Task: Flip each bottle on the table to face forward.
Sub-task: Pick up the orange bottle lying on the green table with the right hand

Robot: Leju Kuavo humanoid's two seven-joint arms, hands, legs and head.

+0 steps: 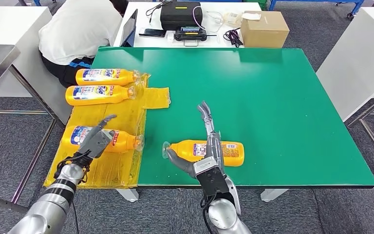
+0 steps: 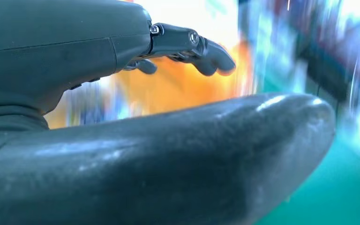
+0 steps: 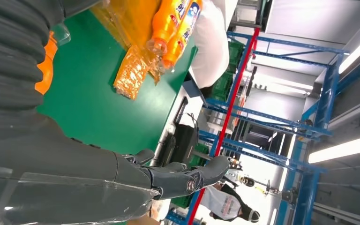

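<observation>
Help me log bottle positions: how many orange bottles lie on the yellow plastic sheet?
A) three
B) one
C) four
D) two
A: three orange bottles lie on the yellow plastic sheet; the fourth bottle lies on the bare green table.

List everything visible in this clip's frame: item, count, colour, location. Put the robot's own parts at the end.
Bottles: four, orange with labels, all lying on their sides; three on the yellow sheet, one on bare green near the front edge.
Yellow sheet: one, crinkled plastic, covering the table's left end.
Table: one, green top.
Cardboard box: one, brown, on the white desk behind.
Black case: one, same desk.
Person: one, white top, bent over at the far left corner.
Left hand: over the nearest bottle on the sheet, fingers apart.
Right hand: over the lone bottle, fingers extended.
</observation>
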